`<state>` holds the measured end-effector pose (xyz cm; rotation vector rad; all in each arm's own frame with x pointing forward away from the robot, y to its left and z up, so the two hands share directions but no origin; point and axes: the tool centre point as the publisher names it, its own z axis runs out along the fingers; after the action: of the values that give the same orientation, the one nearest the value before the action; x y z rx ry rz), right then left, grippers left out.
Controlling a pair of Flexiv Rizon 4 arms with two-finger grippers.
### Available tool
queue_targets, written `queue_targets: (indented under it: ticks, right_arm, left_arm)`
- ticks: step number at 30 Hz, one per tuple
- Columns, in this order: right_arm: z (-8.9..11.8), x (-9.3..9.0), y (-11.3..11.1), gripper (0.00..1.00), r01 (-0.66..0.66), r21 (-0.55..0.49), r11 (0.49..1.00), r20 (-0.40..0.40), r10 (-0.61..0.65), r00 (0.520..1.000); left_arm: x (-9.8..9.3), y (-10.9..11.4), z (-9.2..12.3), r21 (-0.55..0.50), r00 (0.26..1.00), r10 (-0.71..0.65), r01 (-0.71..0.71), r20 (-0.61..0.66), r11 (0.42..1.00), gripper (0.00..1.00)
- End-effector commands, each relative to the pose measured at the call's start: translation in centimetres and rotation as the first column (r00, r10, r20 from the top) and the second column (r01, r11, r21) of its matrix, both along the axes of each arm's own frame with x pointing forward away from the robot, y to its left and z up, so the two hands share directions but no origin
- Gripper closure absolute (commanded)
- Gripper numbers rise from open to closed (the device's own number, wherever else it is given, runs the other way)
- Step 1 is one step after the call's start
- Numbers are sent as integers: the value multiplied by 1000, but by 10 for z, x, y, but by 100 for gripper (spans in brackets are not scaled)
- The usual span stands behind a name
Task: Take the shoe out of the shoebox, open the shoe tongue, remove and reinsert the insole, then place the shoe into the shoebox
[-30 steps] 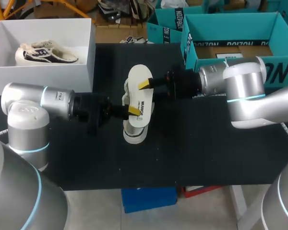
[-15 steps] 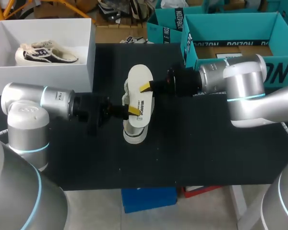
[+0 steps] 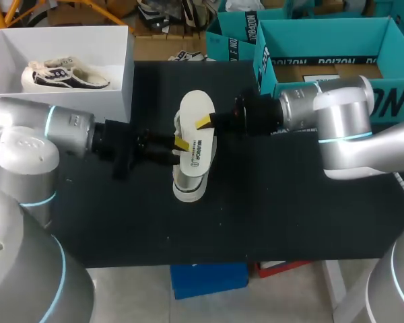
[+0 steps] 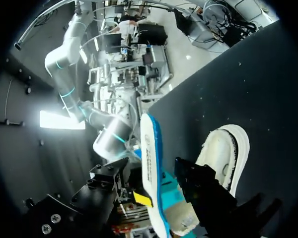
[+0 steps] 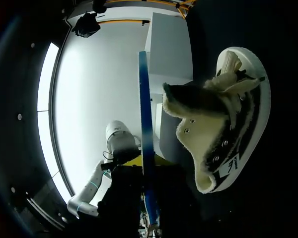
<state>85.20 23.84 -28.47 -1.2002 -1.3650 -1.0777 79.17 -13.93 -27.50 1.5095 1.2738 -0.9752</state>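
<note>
A black table [image 3: 289,215] is filling the middle of the frame, its matte top taking soft, even light, its front edge running along the lower part.

**Two arms, wrists level, facing each other**

The left arm [image 3: 60,131] comes in from the left, its gripper [image 3: 180,145] pointing right. The right arm [image 3: 337,114] reaches in opposite, its gripper [image 3: 204,123] with fingers [image 3: 202,121] pinched on the insole [image 3: 195,104].

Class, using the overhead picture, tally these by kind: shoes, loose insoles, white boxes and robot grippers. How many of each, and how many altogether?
shoes: 2 (shoe in the box, shoe on the table)
insole: 1
white box: 1
grippers: 2 (left gripper, right gripper)
total: 6
</note>
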Motion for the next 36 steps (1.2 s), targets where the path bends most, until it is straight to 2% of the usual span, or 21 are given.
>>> queue_targets:
  ticks: [1, 6, 11, 12, 16, 19, 21, 22, 23, 36]
  right_arm:
    - [0, 0, 1, 100, 2, -3, 1000, 0, -2, 1000]
    - [0, 0, 1, 100, 2, -3, 1000, 0, -2, 1000]
    - [0, 0, 1, 100, 2, -3, 1000, 0, -2, 1000]
    - [0, 0, 1, 100, 2, -3, 1000, 0, -2, 1000]
    - [0, 0, 1, 100, 2, -3, 1000, 0, -2, 1000]
    - [0, 0, 1, 100, 2, -3, 1000, 0, -2, 1000]
    - [0, 0, 1, 100, 2, -3, 1000, 0, -2, 1000]
    - [0, 0, 1, 100, 2, -3, 1000, 0, -2, 1000]
    - [0, 0, 1, 100, 2, -3, 1000, 0, -2, 1000]
    - [0, 0, 1, 100, 2, -3, 1000, 0, -2, 1000]
  left_arm:
    - [-5, 28, 31, 343, 999, -44, 45, -11, 938, 0]
    - [-2, 40, 43, 587, 997, -80, 57, 14, 808, 0]
    - [-1, 39, 50, 781, 991, -121, 26, 64, 625, 0]
    - [1, 38, 53, 823, 988, -124, -5, 91, 568, 0]
    - [4, 28, 60, 905, 981, -152, -47, 122, 423, 0]
    - [7, 19, 67, 936, 975, -164, -88, 151, 342, 0]
    - [10, 11, 73, 941, 970, -166, -120, 180, 317, 0]
    - [10, 7, 76, 935, 965, -168, -135, 199, 329, 0]
    - [12, 1, 80, 911, 959, -162, -154, 230, 382, 0]
    - [12, 1, 80, 911, 959, -162, -154, 230, 382, 0]
